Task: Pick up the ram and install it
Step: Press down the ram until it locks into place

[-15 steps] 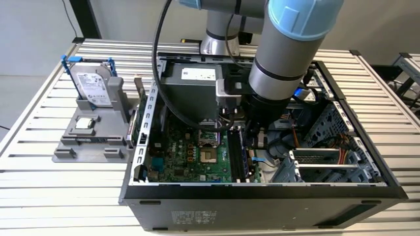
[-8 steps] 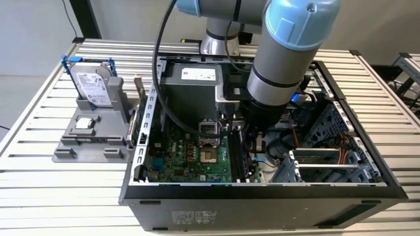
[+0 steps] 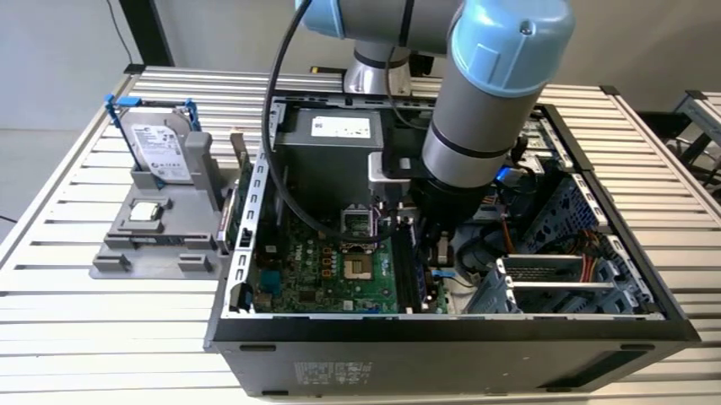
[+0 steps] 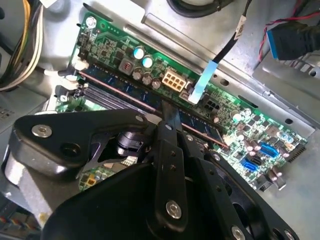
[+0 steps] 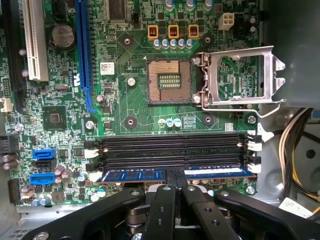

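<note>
The black two-fingered tool is shut and pressing down on the middle of the ram, a thin blue-green circuit-board stick with a pale label. The stick lies along the slot nearest the board's edge, beside three empty black memory slots; whether it is fully seated I cannot tell. It looks light, stiff and brittle, best held by its long edges at mid-length. Close around it stand white slot latches, the open silver processor socket frame, and yellow and black cables. On the slatted bench, left of the case, a silver hard drive stands in a grey holder.
</note>
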Motion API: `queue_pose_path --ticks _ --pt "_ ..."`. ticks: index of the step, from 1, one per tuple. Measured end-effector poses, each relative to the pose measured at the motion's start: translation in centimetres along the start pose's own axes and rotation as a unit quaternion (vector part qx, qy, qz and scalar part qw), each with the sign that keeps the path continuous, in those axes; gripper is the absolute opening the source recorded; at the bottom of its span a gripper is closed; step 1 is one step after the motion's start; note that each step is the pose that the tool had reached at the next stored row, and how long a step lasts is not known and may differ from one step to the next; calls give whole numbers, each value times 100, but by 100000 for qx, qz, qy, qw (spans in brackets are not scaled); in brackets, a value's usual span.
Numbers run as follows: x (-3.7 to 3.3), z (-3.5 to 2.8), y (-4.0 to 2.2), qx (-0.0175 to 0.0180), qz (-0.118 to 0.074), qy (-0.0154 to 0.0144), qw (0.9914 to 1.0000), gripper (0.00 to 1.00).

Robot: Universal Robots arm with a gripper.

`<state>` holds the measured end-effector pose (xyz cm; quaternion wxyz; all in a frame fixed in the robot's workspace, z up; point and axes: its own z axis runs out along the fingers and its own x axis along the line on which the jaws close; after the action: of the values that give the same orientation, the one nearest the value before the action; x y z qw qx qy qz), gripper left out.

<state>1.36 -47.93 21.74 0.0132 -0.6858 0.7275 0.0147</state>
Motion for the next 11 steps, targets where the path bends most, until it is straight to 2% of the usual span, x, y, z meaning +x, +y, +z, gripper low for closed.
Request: queue_pose_path --ticks 1,2,4,6,11 --pt "-1 8 0 -7 -1 46 100000 0" --pt "-7 -13 -2 -19 -2 125 100000 0" --pt "-11 -74 -1 45 -2 -217 100000 0" --pt "-9 -170 0 18 -1 -87 100000 0" --pt "-18 -400 1 17 0 -83 100000 0"
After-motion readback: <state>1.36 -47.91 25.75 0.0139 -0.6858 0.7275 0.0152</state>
